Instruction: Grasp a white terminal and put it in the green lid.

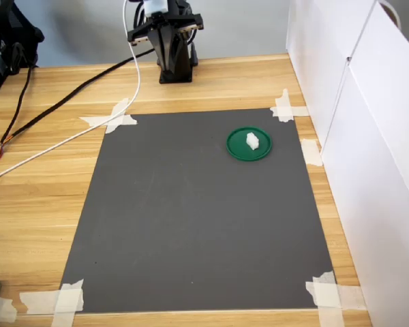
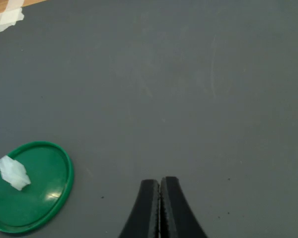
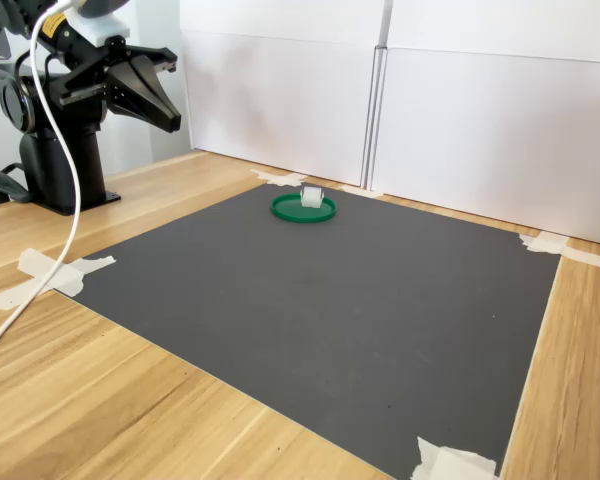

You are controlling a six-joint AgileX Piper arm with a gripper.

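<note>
The first exterior view looked down across the mat (image 1: pixel 191 218) toward the arm; the second exterior view sat low, sideways; the wrist view looked down, close.

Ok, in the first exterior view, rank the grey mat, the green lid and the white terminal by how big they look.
Largest to smallest, as they appear in the first exterior view:
1. grey mat, by far the largest
2. green lid, a small disc on the mat
3. white terminal, tiny, lying inside the lid
All three lie on one surface, so the order is safe.
</note>
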